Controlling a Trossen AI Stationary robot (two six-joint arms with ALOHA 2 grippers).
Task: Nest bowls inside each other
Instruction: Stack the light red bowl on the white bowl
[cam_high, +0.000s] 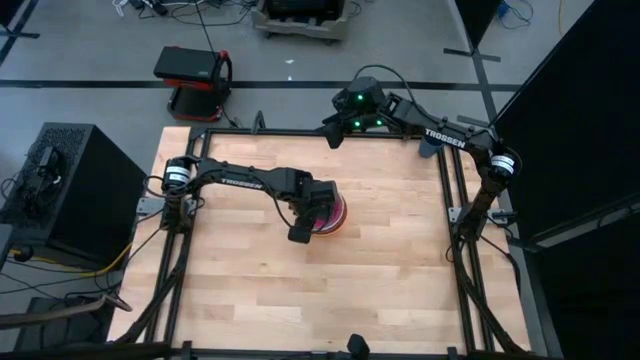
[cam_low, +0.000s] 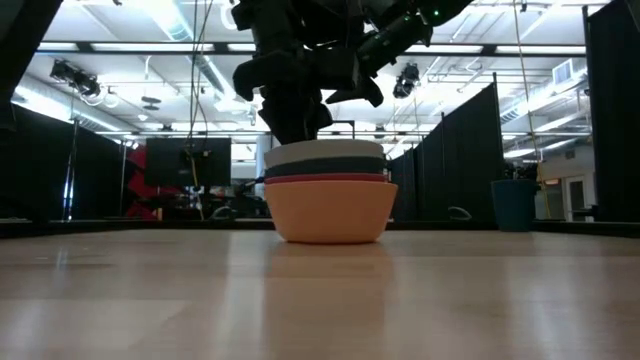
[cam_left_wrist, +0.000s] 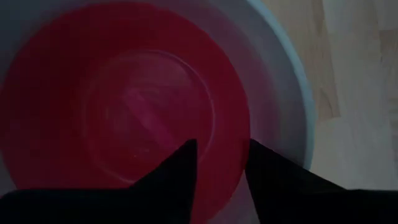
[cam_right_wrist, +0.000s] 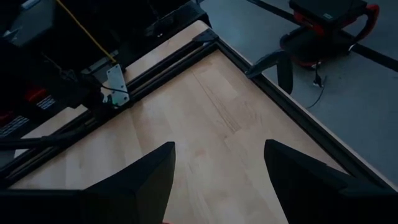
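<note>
Orange plastic sat nearest the table-level camera: the orange bowl (cam_low: 330, 213) formed the base of a stack at mid-table, with the red bowl (cam_low: 328, 179), a dark teal-blue bowl (cam_low: 326, 167) and the pale white bowl (cam_low: 325, 152) showing as rims above it. From the wrist I saw the pink bowl (cam_left_wrist: 124, 106) lying inside the white one, so all five appeared nested. My left gripper (cam_high: 304, 226) hung directly over the stack, its fingers (cam_left_wrist: 177, 174) parted a little with nothing between them, just above the pink bowl's rim; the grip looked let go. I judged these bowls light, stiff and slick, likely to slide or skate if nudged sideways. If I had to take the stack again, I would pinch a rim wall, one finger inside and one outside, or take the orange base from its sides. Beyond the stack stood a dark blue cup (cam_low: 514, 204) near the table's far edge. Farthest off, my right gripper (cam_high: 332, 137) waited over the far edge of the table (cam_high: 380, 290), jaws spread wide and empty.
</note>
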